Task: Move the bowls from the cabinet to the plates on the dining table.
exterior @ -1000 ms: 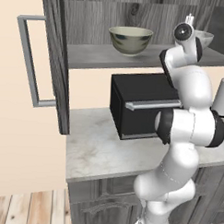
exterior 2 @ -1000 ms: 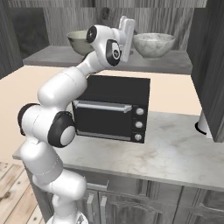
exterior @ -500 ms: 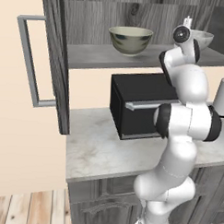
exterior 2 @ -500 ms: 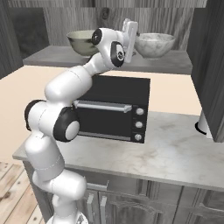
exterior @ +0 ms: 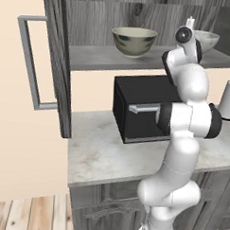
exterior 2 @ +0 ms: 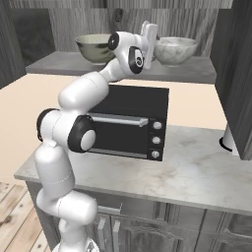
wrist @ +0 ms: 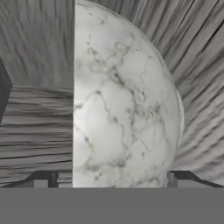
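1. Marbled bowl (wrist: 127, 109) sits on the cabinet shelf (exterior 2: 197, 74), at three o'clock from the greenish bowl (exterior: 134, 40).
2. Gripper (wrist: 112, 177) faces it, fingers spread wide, holding nothing.
3. Bare shelf lies between the bowls.
4. Since a second ago, the arm has straightened upward.

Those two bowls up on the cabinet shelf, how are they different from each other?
The greenish bowl is dark and mottled outside with a cream rim; the marbled bowl is pale grey-white all over. The open claw is right beside the marbled bowl, while the greenish bowl stands apart behind the arm. Both are round, deep, upright, on the same shelf.
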Controlling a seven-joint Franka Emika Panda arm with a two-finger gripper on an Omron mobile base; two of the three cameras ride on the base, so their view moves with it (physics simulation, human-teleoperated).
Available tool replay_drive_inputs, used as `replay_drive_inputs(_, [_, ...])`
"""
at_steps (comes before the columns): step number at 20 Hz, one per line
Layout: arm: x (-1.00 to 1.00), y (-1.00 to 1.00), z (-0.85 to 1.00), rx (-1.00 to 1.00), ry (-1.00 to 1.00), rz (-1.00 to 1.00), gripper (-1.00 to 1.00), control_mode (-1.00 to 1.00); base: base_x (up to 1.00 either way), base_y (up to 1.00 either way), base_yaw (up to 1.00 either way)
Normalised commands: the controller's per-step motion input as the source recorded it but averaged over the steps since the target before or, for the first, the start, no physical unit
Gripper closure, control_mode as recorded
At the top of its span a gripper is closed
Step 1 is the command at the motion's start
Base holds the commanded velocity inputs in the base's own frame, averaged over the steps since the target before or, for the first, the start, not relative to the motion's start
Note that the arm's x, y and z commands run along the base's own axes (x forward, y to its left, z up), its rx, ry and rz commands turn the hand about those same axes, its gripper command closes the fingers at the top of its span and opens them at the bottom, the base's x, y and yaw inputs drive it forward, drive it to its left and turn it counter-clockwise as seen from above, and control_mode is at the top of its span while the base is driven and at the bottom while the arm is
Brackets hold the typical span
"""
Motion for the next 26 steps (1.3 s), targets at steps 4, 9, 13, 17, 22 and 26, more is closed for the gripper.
replay_drive_inputs(4, [0.25, -0.12, -0.05, 0.00, 0.00, 0.00, -1.00, -1.00, 0.00, 0.00, 0.00])
replay_drive_inputs(9, [0.11, -0.20, -0.18, 0.05, 0.08, 0.00, -1.00, -1.00, 0.00, 0.00, 0.00])
replay_drive_inputs(13, [-0.05, -0.19, -0.37, 0.04, 0.12, 0.00, -1.00, -1.00, 0.00, 0.00, 0.00])
replay_drive_inputs(17, [-0.05, -0.18, -0.43, 0.04, 0.12, 0.00, -1.00, -1.00, 0.00, 0.00, 0.00])
replay_drive_inputs(22, [-0.11, -0.19, -0.52, 0.03, 0.09, 0.00, -1.00, -1.00, 0.00, 0.00, 0.00])
replay_drive_inputs(26, [-0.19, -0.17, -0.58, 0.02, 0.05, 0.00, 1.00, -1.00, 0.00, 0.00, 0.00])
